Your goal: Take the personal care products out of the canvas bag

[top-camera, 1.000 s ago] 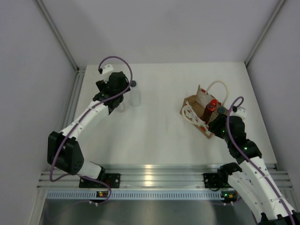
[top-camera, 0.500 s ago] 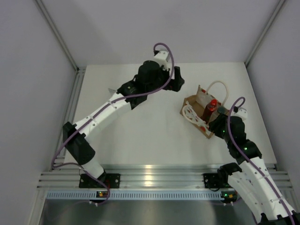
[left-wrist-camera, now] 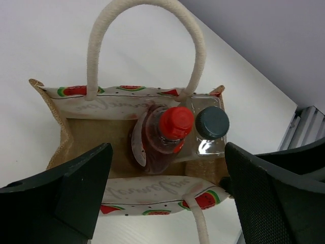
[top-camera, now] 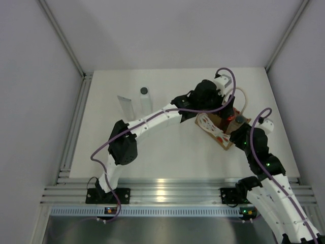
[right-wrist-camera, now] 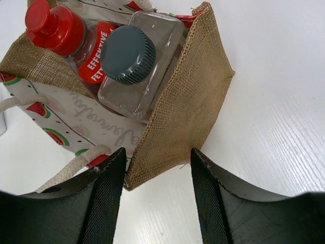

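1. standing upright and touching, the red bottle (left-wrist-camera: 175,124) and the small clear bottle with grey cap (left-wrist-camera: 212,123) fill the end of the canvas bag (left-wrist-camera: 137,192) nearest the right arm; the rest of the bag's floor shows bare.
2. the bag sits toward the right side of the table (top-camera: 167,147). the white flat squeeze tube (top-camera: 125,105) and the whitish bottle with dark cap (top-camera: 145,100) stand well apart from it at the far left, so i judge two products out and two left.
3. the left gripper (left-wrist-camera: 167,150) hangs right over the bag mouth, jaws spread wide and holding nothing.
4. the right gripper (right-wrist-camera: 157,162) straddles the bag's jute corner with a narrow gap; i cannot tell whether its pads press the cloth.
5. the step in hand looks like the reach for a third product. the next move calls for a straight descent between the cream handles (left-wrist-camera: 195,46), a close on the red cap or neck, and a lift that snags neither a handle nor the clear bottle.
6. a second ago the left arm was at the far left beside the tube and bottle; it has since swung across. the bag, its contents and the right arm are unchanged.
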Available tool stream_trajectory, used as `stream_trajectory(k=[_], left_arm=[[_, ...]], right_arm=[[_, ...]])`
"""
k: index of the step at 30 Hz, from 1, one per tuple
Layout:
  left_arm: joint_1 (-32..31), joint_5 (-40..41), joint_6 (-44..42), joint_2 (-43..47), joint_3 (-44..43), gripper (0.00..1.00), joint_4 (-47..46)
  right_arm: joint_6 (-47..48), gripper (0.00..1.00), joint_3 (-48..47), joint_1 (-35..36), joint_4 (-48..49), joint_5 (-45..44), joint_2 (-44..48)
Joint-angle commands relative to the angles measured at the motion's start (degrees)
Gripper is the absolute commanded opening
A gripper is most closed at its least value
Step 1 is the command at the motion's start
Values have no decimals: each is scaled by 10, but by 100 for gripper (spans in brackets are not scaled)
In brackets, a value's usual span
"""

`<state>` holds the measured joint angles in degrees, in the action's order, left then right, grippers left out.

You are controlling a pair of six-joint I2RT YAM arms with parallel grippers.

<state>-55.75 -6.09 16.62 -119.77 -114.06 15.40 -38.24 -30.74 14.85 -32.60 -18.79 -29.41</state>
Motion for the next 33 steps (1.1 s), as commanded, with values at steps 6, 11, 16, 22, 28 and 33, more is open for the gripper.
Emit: stream_trajectory(k=[6, 11, 16, 22, 28, 33], left_arm=[[-5, 55, -21, -44, -49, 93, -36], [-5, 49, -26, -76, -70, 91, -36], [-9, 48, -31, -104, -91, 88, -35], [-23, 92, -51, -122, -97, 85, -35], [-37, 134, -68, -156, -125, 82, -36], [-40, 160, -68, -176, -136, 78, -35]], right_arm=[[-15, 52, 0, -9, -5, -32, 7], [-11, 52, 1, -9, -4, -29, -1], [-9, 52, 2, -9, -8, -25, 0], [-4, 52, 2, -10, -12, -22, 5], [-2, 52, -1, -9, -12, -14, 6], [4, 52, -5, -9, -12, -7, 7]])
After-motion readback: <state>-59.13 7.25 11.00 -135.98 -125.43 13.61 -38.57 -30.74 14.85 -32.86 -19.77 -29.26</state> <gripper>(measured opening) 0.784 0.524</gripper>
